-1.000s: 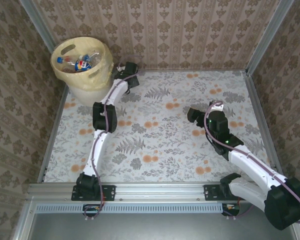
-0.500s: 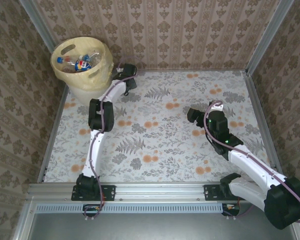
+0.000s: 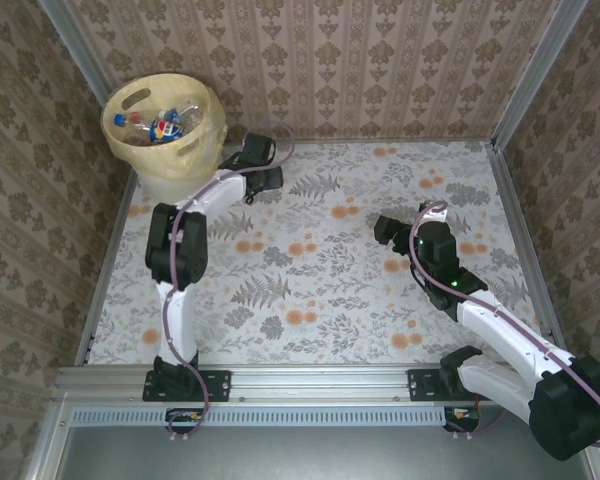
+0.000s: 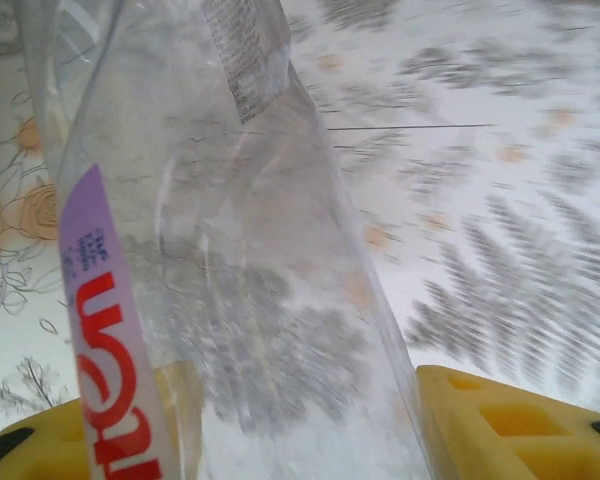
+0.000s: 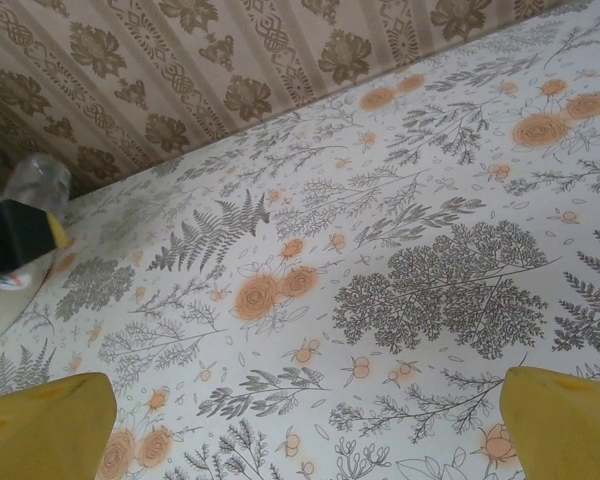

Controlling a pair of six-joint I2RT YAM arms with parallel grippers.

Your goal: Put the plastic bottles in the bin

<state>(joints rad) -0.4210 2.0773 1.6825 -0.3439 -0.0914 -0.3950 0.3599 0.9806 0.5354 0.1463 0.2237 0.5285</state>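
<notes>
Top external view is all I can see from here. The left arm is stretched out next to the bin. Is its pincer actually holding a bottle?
Observer: Yes. In the left wrist view the left pincer is shut on a clear bottle, pinched between its yellow fingers.
Operator: Any label on it?
Observer: A purple label with red lettering runs down its side.
Operator: And the right pincer?
Observer: The right pincer is open, with only the flowered tablecloth between its fingers.
</notes>
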